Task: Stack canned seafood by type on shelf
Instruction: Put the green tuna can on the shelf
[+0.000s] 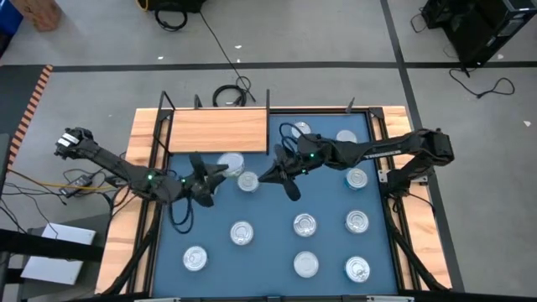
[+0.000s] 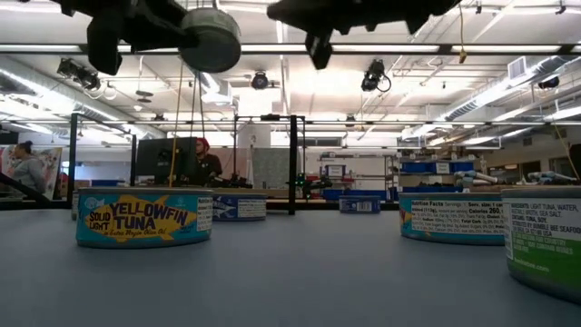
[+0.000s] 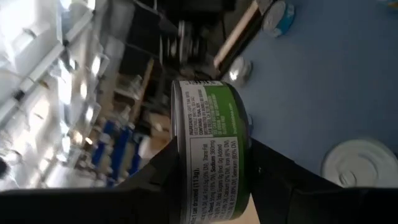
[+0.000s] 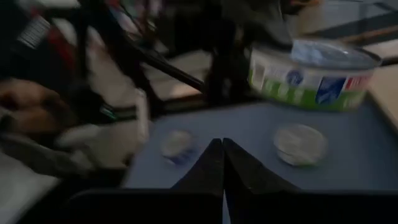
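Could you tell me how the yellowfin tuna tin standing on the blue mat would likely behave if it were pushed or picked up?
The yellowfin tuna tin looks squat and flat-bottomed, so a push should slide it, not tip it. Its metal wall looks stiff, so it probably won't dent. The left pincer holds a similar green-labelled tin roughly level; dropped on edge, a tin could roll.

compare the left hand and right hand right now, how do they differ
The left hand is clamped on a green-labelled can, lifted off the blue mat; the right hand is shut on nothing. In the high view the left sits near the shelf, the right farther right. Both hover above the mat.
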`<state>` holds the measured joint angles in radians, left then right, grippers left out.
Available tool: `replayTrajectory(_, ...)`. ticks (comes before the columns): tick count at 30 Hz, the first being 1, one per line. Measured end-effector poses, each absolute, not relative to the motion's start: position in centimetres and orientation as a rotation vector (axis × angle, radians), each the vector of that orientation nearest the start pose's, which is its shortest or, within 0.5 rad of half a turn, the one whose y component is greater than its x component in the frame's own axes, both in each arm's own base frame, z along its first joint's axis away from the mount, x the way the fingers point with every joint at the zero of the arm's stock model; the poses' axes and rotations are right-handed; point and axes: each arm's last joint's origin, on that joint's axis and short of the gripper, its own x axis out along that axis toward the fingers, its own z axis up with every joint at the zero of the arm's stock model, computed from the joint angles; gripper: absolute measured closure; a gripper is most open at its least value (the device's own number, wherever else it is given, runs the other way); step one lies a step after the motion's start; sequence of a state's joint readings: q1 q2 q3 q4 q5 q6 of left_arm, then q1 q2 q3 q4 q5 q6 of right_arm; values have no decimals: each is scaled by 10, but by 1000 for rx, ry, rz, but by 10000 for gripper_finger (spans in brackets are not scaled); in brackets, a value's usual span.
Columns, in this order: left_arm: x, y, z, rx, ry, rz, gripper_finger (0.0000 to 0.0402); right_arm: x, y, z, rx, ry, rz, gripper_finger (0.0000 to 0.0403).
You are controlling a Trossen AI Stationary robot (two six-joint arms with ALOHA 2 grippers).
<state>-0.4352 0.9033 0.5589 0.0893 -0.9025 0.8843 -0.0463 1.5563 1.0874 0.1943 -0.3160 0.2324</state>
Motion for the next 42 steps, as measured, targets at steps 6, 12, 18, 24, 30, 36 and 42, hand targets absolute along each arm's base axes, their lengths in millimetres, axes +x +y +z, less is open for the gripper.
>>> replayTrajectory(6, 182, -38, 271, 949, 562, 420, 259, 345, 10, 287, 192, 348, 181, 392)
replayTrajectory(12, 180, -9, 265, 880, 715, 590, 259, 343, 27, 282, 136, 392, 146, 398)
replayTrajectory(18, 182, 25, 257, 769, 833, 784, 259, 342, 42, 280, 88, 398, 123, 398)
replayTrajectory(24, 188, 60, 240, 652, 956, 888, 259, 341, 48, 280, 75, 400, 128, 398)
replayTrajectory(30, 189, 95, 222, 573, 1092, 999, 259, 341, 49, 280, 73, 403, 127, 398)
replayTrajectory(36, 185, 121, 207, 528, 1207, 1086, 259, 341, 49, 280, 71, 404, 121, 398)
replayTrajectory(42, 182, 138, 192, 492, 1303, 1116, 259, 341, 49, 280, 71, 404, 122, 398)
